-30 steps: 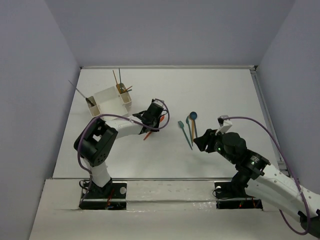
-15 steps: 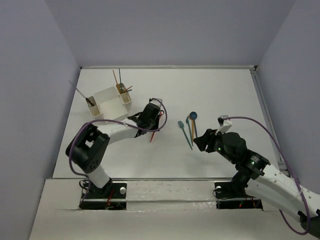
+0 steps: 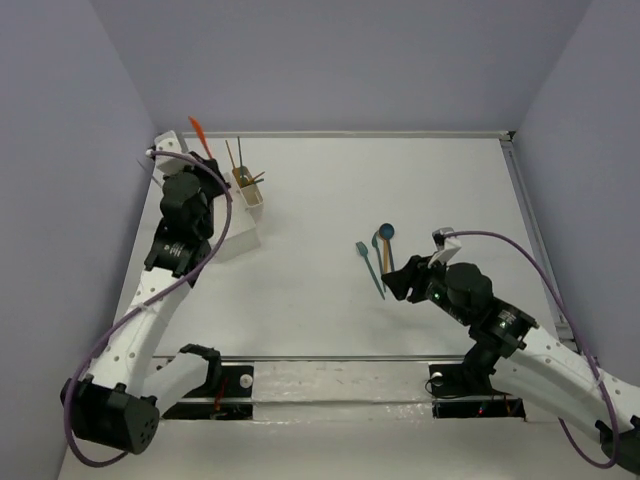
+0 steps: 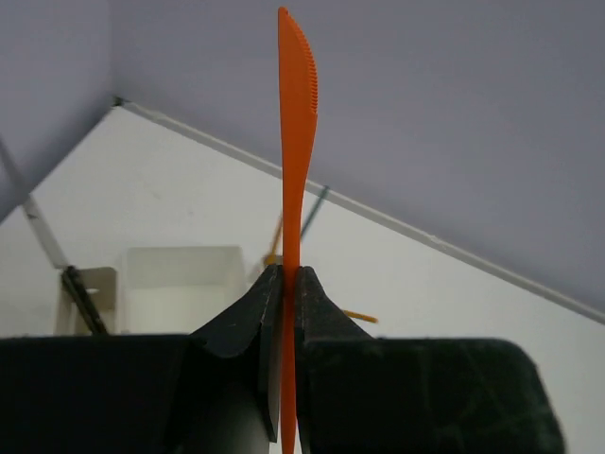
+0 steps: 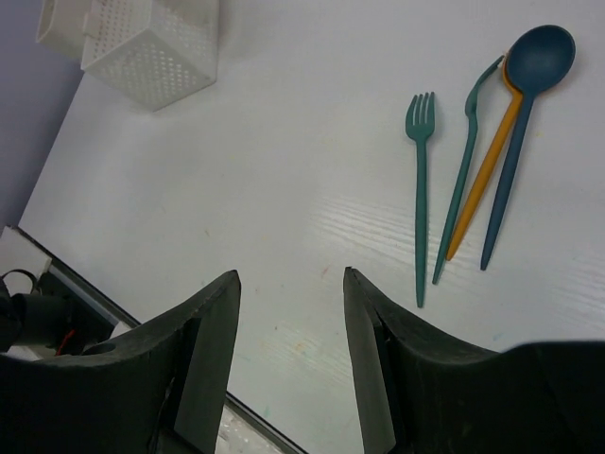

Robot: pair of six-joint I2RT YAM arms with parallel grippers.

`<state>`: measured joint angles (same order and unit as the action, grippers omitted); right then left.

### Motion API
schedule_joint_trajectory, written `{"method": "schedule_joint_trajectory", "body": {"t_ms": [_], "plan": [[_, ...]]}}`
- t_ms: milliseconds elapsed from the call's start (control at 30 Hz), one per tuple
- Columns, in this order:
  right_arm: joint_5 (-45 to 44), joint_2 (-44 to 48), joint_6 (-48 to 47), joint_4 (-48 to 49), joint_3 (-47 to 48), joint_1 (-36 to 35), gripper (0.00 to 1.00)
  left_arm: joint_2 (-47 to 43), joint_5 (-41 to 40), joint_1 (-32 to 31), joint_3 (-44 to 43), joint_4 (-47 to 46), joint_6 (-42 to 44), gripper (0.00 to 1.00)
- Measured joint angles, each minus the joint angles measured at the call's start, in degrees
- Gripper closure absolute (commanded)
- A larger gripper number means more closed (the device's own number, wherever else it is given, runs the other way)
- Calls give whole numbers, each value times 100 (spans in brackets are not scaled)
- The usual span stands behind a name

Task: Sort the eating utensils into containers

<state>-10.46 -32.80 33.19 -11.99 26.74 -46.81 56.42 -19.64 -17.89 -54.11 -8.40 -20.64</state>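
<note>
Above the white container (image 3: 240, 236), at the far left of the surface (image 3: 420, 180), the left gripper (image 4: 284, 295) is raised, its jaws pressed together on the orange knife (image 4: 297, 142). The knife is gripped near its handle end and stands upright between the jaws, with the serrated blade uppermost. In the left wrist view the container lies beneath and beyond the jaws. Its large middle compartment is seen from above, and a dark stick (image 4: 83, 301) leans in the narrow compartment at one end. Thin orange and teal sticks (image 4: 317, 206) rise behind the knife from the container's other end. In the top view that other end compartment, on the container's right, holds several thin sticks leaning at different angles. The left arm covers much of the rest of the container.

Well to the right of the container, four pieces lie flat on the surface, close together. They are a teal fork (image 5: 419, 189), a second slim teal piece (image 5: 461, 180), an orange stick (image 5: 484, 184) and a teal spoon (image 5: 537, 52). The last three touch or overlap near their heads. The right gripper (image 5: 290, 279) hovers just on the near side of this group, farther from the container than the group, with its jaws apart.
</note>
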Motion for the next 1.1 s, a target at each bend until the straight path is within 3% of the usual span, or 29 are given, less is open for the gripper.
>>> {"method": "schedule_joint_trajectory", "body": {"t_ms": [133, 300, 667, 1100], "plan": [[111, -138, -26, 175, -46, 0, 44, 450, -306, 1067, -210, 4, 254, 100], [168, -129, -81, 243, -66, 0, 44, 1060, -647, 1628, -219, -295, 656, 100], [225, -184, -179, 485, -166, 0, 43, 1952, -1246, 1738, -81, -1631, 1631, 100], [302, -433, -234, 680, -173, 0, 43, 2632, -1620, 1738, 280, -2677, 2190, 100]]}}
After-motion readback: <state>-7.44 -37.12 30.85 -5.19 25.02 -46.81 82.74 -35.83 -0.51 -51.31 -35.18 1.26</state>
